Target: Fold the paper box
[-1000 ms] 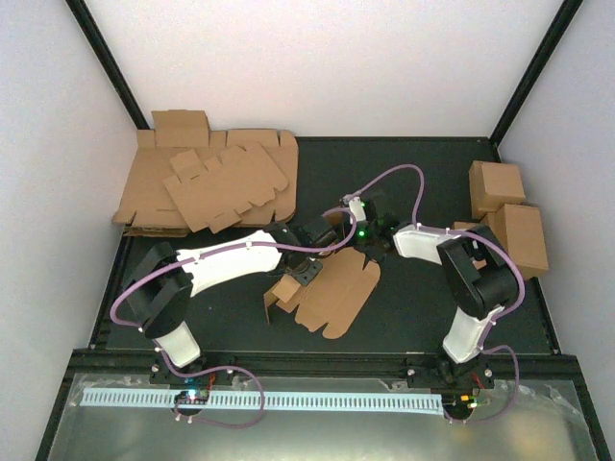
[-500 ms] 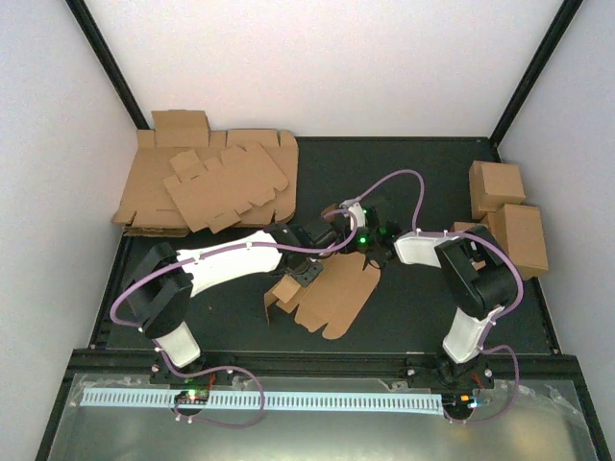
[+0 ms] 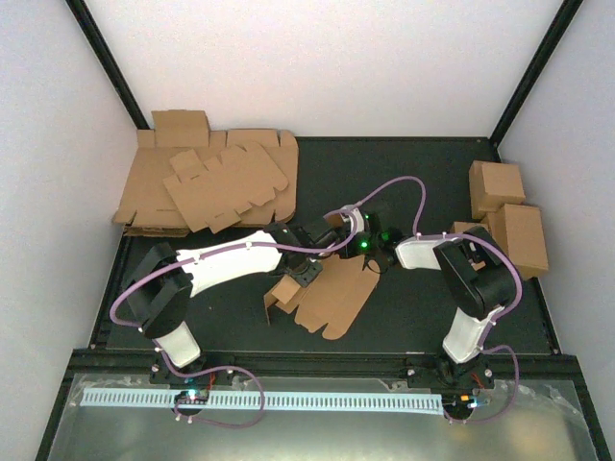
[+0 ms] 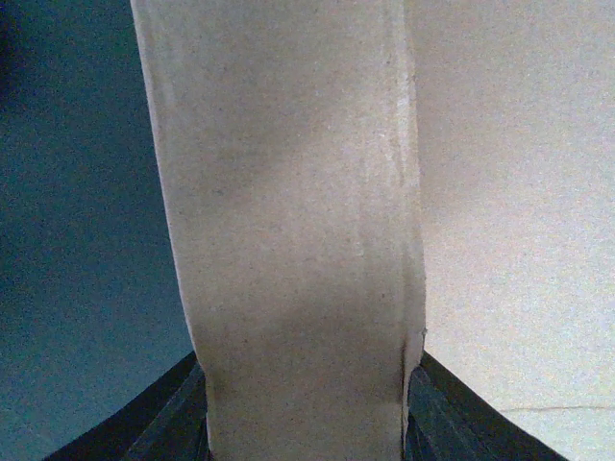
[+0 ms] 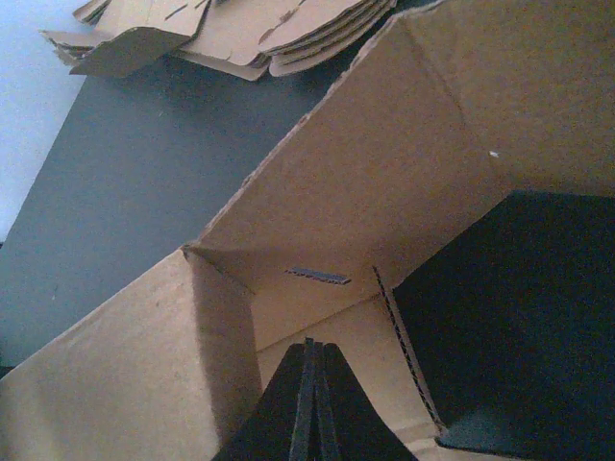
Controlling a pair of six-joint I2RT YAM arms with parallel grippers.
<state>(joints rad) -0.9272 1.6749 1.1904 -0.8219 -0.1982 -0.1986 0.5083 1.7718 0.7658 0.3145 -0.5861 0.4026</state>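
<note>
The right arm has hardly moved since a second ago, its right gripper [image 5: 309, 357] brought slightly back toward the robot, away from the heap of flat blanks [image 3: 207, 187], while the left arm and the carton sit much as they did. The paper box [image 3: 338, 293] lies on the dark table [image 3: 404, 182], nearer the robot than the heap and off to the heap's right. The left gripper [image 4: 307, 415] is clamped on one raised strip of the box, a finger on either side of the cardboard, at the end of the piece closest to the heap. This hold probably keeps that wall upright and anchors the light sheet against sliding. The right gripper's fingers are pressed together with nothing between them. They point toward the heap and into an inner corner of the box, which suggests they serve as a blunt pusher to seat a fold, not as a clamp. The box is plain brown and only half formed. One broad panel with rounded tabs rests flat, and walls stand up at the end nearest the heap. The right wrist view shows a short slot and a perforated crease inside. Finished boxes [image 3: 498, 187] stand far to the heap's right, against the wall.
</note>
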